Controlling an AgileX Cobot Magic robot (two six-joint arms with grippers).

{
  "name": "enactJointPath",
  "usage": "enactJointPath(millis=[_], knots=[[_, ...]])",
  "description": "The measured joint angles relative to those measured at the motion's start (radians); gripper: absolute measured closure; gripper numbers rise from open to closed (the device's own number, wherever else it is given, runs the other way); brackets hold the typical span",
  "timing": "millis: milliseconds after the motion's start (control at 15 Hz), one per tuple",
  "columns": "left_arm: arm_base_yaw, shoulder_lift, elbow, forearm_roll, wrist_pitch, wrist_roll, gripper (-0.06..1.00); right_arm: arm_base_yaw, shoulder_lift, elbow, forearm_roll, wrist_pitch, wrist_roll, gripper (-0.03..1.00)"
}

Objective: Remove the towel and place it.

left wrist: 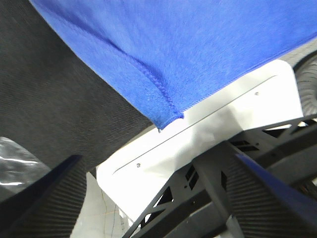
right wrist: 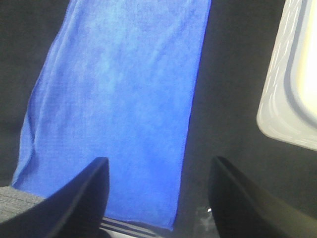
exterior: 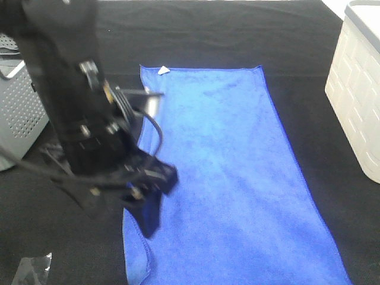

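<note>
Towel point(exterior: 237, 178) lies flat on the black cloth point(exterior: 309, 71), its nine-o'clock edge under the left gripper point(exterior: 145, 208). Both grippers are spread; the right gripper point(right wrist: 158, 198) hovers above the towel's end.

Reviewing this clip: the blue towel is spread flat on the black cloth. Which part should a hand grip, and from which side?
Probably the towel is best pinched at its near-left stitched edge, coming from above on the left. The rest lies flat against the black cloth, but there the hem is rumpled and slightly raised, giving fingers something to close on. The left hand already hovers there, open.
</note>
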Motion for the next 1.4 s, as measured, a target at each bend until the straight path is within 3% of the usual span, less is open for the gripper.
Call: enactJointPath(millis=[200, 467, 733, 1000, 1400], knots=[[-0.082, 0.008, 0.063, 0.003, -0.132, -0.086, 0.2, 0.0, -0.07, 0.068, 0.028, 0.0, 0.007, 0.36], [-0.118, 0.099, 0.081, 0.091, -0.147, -0.197, 0.2, 0.0, -0.138, 0.107, 0.068, 0.001, 0.007, 0.36], [-0.133, 0.168, 0.081, 0.098, -0.203, -0.213, 0.2, 0.0, -0.174, 0.107, 0.084, 0.001, 0.007, 0.36], [-0.133, 0.205, 0.081, 0.098, -0.178, -0.209, 0.21, 0.0, -0.173, 0.107, 0.121, 0.001, 0.007, 0.36], [-0.133, 0.205, 0.081, 0.163, -0.144, -0.226, 0.55, 0.0, -0.173, 0.107, 0.121, 0.001, 0.007, 0.36]])
